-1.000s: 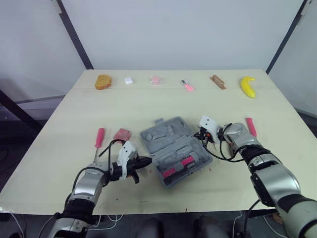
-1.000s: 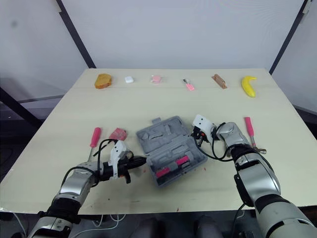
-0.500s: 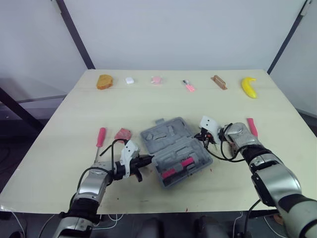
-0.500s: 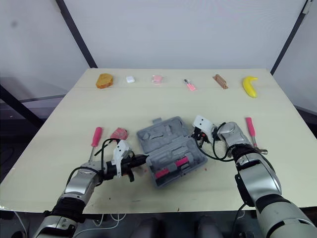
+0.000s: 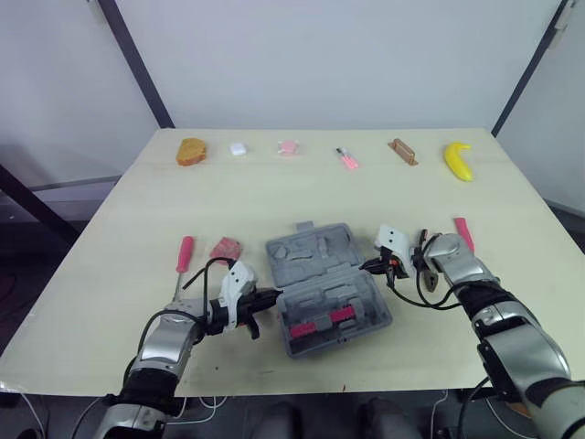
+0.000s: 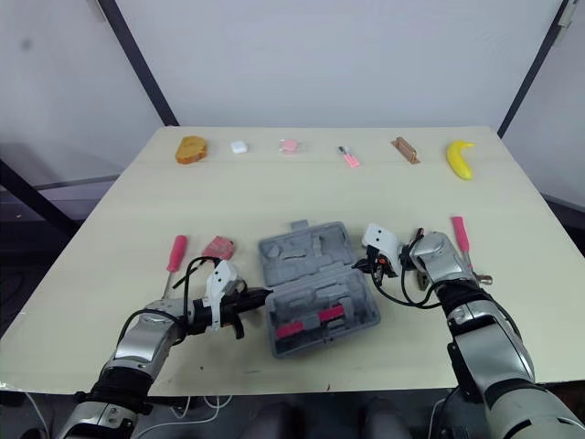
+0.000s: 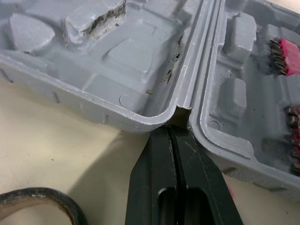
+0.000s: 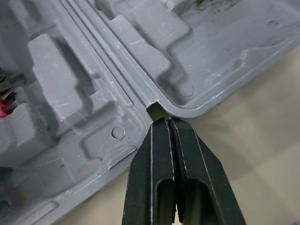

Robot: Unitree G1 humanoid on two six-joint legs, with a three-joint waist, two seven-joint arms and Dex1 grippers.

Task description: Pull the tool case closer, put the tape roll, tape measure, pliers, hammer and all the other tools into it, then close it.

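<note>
The grey tool case lies open at the table's middle, with pink bits in its near half. My left gripper is shut, its tips pressed into the hinge notch on the case's left side. My right gripper is also shut, with its tips at the hinge notch on the right side. A pink-handled screwdriver and a red tape measure lie left of the case. Another pink-handled tool lies to the right, behind my right arm.
Along the far edge sit an orange bread-like item, a small white object, a pink item, a small pink tool, a brown block and a banana. A dark loop lies near my left gripper.
The case has turned and slid nearer, now lying squarer to the table edge. Both shut grippers stayed at its hinge ends; the right one came nearer.
</note>
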